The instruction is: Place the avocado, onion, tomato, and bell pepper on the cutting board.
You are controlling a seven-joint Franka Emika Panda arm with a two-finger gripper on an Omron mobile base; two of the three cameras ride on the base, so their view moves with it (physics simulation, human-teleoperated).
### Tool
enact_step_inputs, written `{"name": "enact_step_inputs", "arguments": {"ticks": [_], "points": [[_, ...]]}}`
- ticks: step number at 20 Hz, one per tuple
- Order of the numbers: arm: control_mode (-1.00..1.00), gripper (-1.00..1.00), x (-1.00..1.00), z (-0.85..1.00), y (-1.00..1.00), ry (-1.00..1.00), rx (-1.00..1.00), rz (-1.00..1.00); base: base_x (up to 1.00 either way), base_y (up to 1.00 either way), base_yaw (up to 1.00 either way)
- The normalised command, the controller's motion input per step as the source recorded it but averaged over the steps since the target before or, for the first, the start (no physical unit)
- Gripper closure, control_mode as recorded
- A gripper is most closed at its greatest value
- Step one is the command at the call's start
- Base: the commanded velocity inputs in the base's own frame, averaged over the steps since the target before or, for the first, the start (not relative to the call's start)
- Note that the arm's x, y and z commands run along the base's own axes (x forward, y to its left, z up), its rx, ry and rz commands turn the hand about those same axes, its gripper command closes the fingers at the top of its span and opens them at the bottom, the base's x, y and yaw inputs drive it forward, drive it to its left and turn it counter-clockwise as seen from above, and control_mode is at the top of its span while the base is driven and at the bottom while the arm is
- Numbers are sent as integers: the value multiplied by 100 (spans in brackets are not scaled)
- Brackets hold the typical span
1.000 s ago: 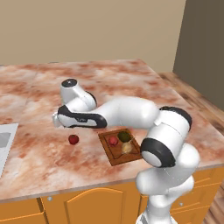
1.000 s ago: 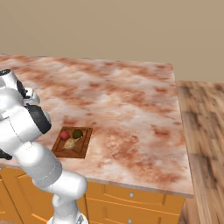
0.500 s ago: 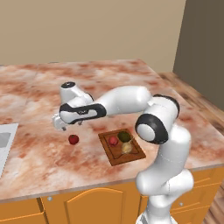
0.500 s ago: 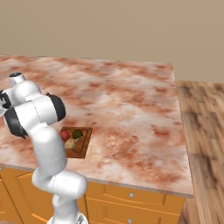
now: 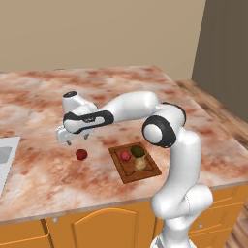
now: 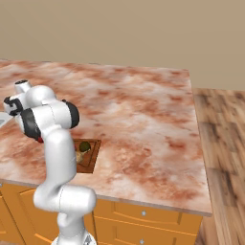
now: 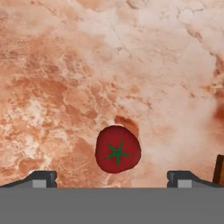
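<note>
Tomato (image 7: 117, 149) and its green star-shaped calyx lie on bare marble just ahead of the gripper (image 7: 112, 176), centred between the two dark fingertips (image 7: 40, 178), which stand wide apart and hold nothing. That spread and centring suit a straight descent onto the fruit, so I judge the arm is lining up to pick it.

On the worktop (image 5: 43, 174), the tomato (image 5: 81, 154) sits well in from the front edge, left of the cutting board (image 5: 131, 173) and apart from it, with the gripper (image 5: 69, 140) hanging just above and behind it.

Cutting board lies close to the front edge. On it rest a red item (image 5: 126, 156), probably the bell pepper, the dark avocado (image 5: 137, 151) just beside it, and the pale onion (image 5: 140, 164) nearer the front; three of four therefore look done.

From the right base view the board (image 6: 90, 159) and onion sit partly behind the arm's upright link.

Beyond, the marble runs bare to the far wall edge.
</note>
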Motion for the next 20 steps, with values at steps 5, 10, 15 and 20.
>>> {"name": "enact_step_inputs", "arguments": {"ticks": [5,10,15,20], "points": [[-100,-100,0,-15,0,7,-5,0,0,0,0],[-100,-100,0,-21,0,8,-3,0,0,0,0],[-100,-100,0,-23,0,8,-2,0,0,0,0],[-100,-100,1,-20,-1,6,0,0,0,0,0]]}}
